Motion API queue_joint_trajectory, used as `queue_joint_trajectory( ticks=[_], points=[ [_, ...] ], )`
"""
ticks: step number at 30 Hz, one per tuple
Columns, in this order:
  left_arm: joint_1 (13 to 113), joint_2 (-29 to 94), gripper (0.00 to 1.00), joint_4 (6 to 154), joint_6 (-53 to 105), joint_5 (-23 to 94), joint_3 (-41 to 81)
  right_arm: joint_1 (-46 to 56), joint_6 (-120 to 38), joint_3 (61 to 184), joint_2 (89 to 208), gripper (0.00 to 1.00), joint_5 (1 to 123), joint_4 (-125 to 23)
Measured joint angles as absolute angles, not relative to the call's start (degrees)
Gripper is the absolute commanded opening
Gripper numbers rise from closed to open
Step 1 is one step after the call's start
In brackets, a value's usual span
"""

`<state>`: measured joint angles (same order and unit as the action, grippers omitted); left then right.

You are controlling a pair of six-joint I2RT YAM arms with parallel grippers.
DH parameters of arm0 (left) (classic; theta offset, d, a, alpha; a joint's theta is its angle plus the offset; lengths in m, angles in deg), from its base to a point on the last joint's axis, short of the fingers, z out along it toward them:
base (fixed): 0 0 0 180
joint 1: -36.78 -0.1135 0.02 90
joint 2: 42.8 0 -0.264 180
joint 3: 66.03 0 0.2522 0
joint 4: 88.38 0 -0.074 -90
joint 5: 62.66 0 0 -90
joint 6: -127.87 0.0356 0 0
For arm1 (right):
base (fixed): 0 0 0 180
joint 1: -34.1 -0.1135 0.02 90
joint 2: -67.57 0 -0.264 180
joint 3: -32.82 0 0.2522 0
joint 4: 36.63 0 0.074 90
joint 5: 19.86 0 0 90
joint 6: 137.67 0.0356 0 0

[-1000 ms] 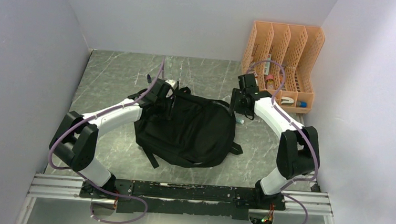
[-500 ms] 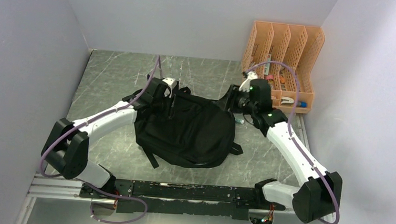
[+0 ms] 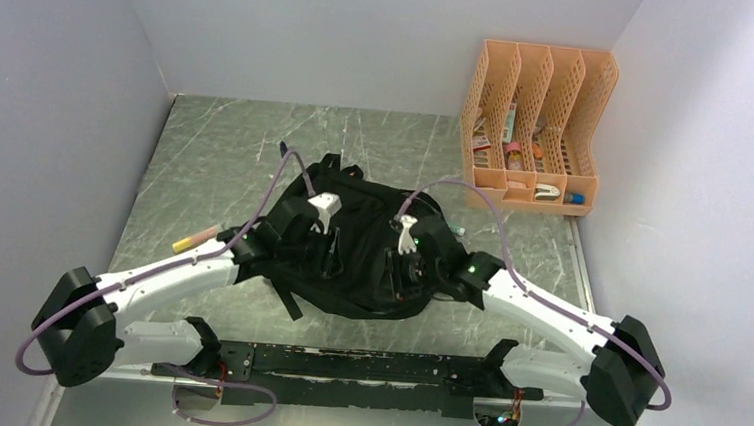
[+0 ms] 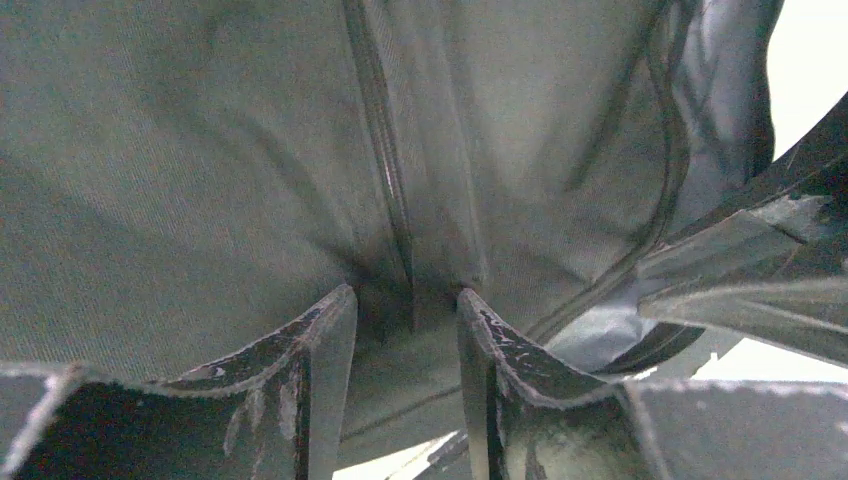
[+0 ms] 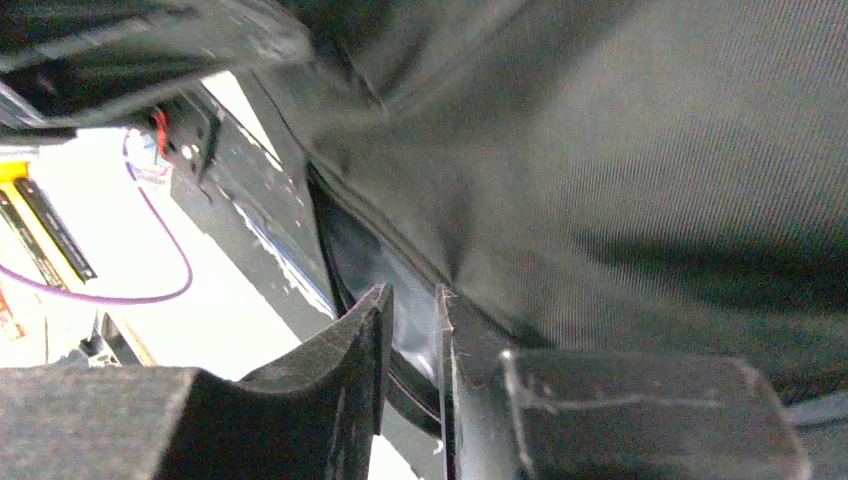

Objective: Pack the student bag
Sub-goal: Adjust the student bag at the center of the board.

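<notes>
Black fabric student bag [image 3: 354,272] lies mid-table just ahead of the arm bases. Its long axis runs roughly 11-to-5 in the top view, though the slumped cloth makes that a loose call.

Both tools are down on it and about equally near. The left gripper [image 4: 405,292] is on the bag's 9 o'clock side, the right gripper [image 5: 412,290] on its 3 o'clock side.
- **Left:** jaws roughly half apart, closing over a raised fold. The zipper line runs straight away from the gap toward 12 in the wrist view. Creases converge into the gap, but it isn't a hold yet.
- **Right:** jaws down to a sliver with the bag's edge seam at the tips. Can't tell if it actually bites.

My read is the next move is gripping the cloth and pulling it apart to open the mouth, so the left jaws must stay astride that zipper.

The grey marbled table [image 3: 217,152] is flat, with pale walls [image 3: 366,32] on three sides. An orange file organiser [image 3: 537,94] sits at 1 o'clock, well apart. A yellow-pink pen-like stick [image 3: 196,240] lies at 9 o'clock beside the left forearm.
</notes>
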<state>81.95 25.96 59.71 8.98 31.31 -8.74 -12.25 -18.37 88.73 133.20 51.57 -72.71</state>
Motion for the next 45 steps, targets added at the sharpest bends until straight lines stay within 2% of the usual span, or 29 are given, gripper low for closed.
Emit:
queue_joint_trajectory(
  ticks=[9, 20, 25, 34, 37, 45],
  points=[
    [84.15, 23.03, 0.42, 65.04, 0.31, 32.05, -20.3, -16.16, -2.2, 72.78, 124.52, 0.2, 59.81, -71.01],
    [85.05, 25.04, 0.4, 76.32, -5.88, 30.17, -28.54, -16.49, 5.65, 67.62, 123.28, 0.32, 66.61, -67.69],
    [85.05, 25.71, 0.41, 80.6, -6.75, 29.62, -30.79, -16.67, 2.83, 70.02, 122.82, 0.43, 67.39, -69.65],
    [85.44, 25.21, 0.48, 82.79, -6.05, 29.54, -31.71, -16.67, -8.93, 79.9, 120.56, 0.48, 67.41, -67.03],
    [85.79, 24.29, 0.49, 80.06, -4.9, 29.47, -30.25, -16.71, -9.24, 82.53, 122.4, 0.52, 72.03, -68.08],
    [86.03, 15.68, 0.53, 67.4, -2.82, 24.77, -23.73, -15.64, -7.34, 90.74, 124.67, 0.53, 93.53, -72.01]
  ],
)
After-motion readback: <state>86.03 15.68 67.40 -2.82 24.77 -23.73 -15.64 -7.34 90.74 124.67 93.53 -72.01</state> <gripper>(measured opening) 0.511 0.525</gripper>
